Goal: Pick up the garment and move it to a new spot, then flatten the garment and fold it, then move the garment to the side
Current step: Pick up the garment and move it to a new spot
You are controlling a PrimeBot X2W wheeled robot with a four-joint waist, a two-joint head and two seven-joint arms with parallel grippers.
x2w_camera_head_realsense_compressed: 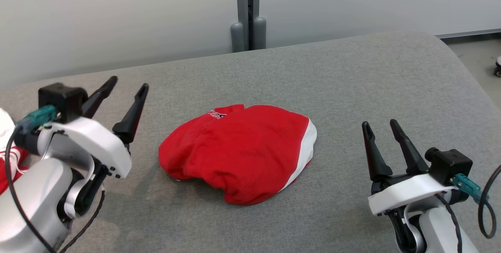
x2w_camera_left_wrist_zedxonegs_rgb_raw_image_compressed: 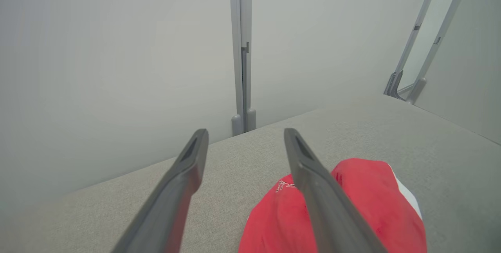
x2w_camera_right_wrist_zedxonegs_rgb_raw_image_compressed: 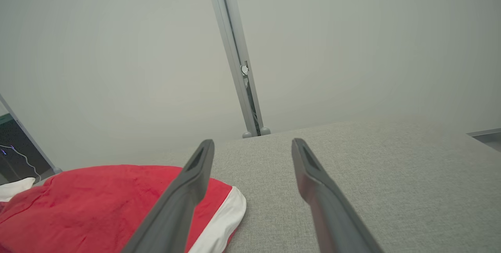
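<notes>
Garment (x2w_camera_head_realsense_compressed: 235,153): logo (x2w_camera_left_wrist_zedxonegs_rgb_raw_image_compressed: 285,185) in left wrist view, white trim (x2w_camera_right_wrist_zedxonegs_rgb_raw_image_compressed: 221,221) in right.

Silver forearms (x2w_camera_head_realsense_compressed: 37,186) carry white wrist shells (x2w_camera_head_realsense_compressed: 98,143), black cables (x2w_camera_head_realsense_compressed: 480,210), teal connectors (x2w_camera_head_realsense_compressed: 39,116) and long dark tapered fingers (x2w_camera_head_realsense_compressed: 131,116).

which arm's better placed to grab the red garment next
Probably left. The left gripper is open, and in the left wrist view the garment lies low and off to the right. The right gripper, also open, has the garment farther off to one side.
</notes>
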